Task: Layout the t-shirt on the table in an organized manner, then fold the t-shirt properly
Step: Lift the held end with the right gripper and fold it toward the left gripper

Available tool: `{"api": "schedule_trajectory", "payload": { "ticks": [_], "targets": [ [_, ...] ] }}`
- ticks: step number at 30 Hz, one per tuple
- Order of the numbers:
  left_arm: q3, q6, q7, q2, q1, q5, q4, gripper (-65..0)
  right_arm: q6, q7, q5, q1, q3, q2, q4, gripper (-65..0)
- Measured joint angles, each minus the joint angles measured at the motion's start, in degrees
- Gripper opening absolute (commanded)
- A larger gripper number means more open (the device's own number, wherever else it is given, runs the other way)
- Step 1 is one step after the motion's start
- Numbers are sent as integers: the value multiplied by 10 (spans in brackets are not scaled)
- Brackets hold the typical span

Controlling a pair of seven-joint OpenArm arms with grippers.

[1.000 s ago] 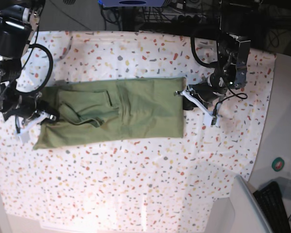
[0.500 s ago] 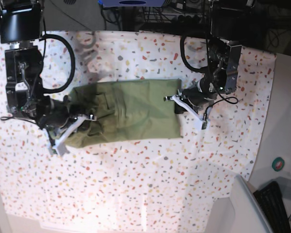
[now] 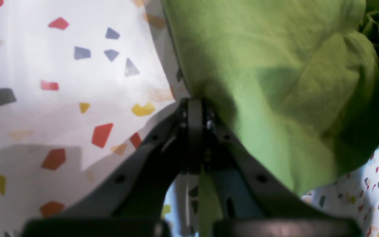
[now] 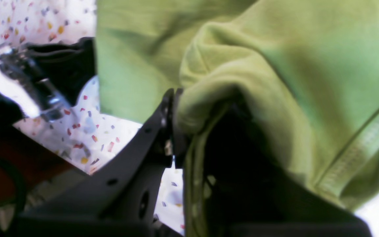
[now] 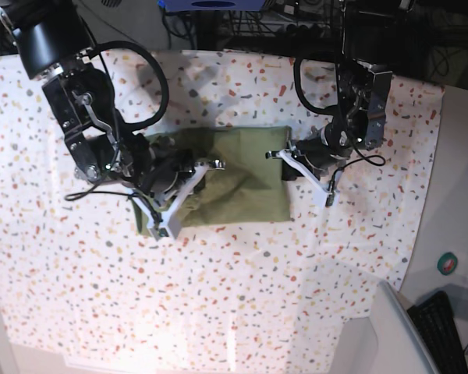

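Observation:
The olive-green t-shirt (image 5: pixel 246 183) lies bunched in the middle of the speckled table (image 5: pixel 218 296), its left part doubled over toward the right. My right gripper (image 5: pixel 186 195) sits over that left part, shut on a thick fold of the t-shirt (image 4: pixel 242 49), with cloth draped over its fingers (image 4: pixel 163 131). At the shirt's right edge my left gripper (image 5: pixel 288 161) is shut on the hem of the t-shirt (image 3: pixel 275 82), and a green strip shows between its fingers (image 3: pixel 163 141). The table cover (image 3: pixel 61 65) lies just under it.
A grey bin (image 5: pixel 390 335) and a black keyboard (image 5: pixel 438 327) stand off the table's front right corner, near a small round green object (image 5: pixel 448 263). Cables and dark equipment (image 5: pixel 242 19) run along the far edge. The other arm's white-and-metal part (image 4: pixel 21 89) shows left.
My right gripper has swept from the table's left side toward the middle, dragging the shirt's left end over itself. The left gripper has shifted slightly left at the right hem.

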Motion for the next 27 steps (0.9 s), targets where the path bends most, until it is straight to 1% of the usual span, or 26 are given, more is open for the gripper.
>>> {"api": "schedule_trajectory", "payload": {
  "ticks": [2,5,8,12,17,19,21,24,25,27],
  "targets": [
    [0,0,0,0,0,0,0,-650,-18,6,3,9,-28,-2,0,-650],
    [0,0,-6,-3,7,-3,2,-650,-56,7,-1,22,-68,2,0,-650],
    [0,-4,-5,-10,10,-7,2,-650,-70,29,1,36,-103,1,-1,-650],
    [0,-4,-4,-10,10,-9,2,-650,-71,42,5,51,-126,-6,-28,-650],
    [0,-4,-4,-10,10,-9,2,-650,-74,40,3,70,-132,-41,-76,-650],
    [0,-4,-4,-10,10,-9,2,-650,-74,40,3,78,-133,-50,-83,-650],
    [0,-4,-4,-10,10,-9,2,-650,-74,43,3,87,-140,-47,-91,-650],
    [0,-4,-4,-10,10,-9,2,-650,-74,40,-1,97,-172,-40,-97,-650],
    [0,-4,-4,-10,10,-9,2,-650,-79,42,0,97,-179,-42,-97,-650],
    [0,-4,-4,-10,10,-9,3,-650,-117,42,3,97,-191,-45,-96,-650]
  ]
}}
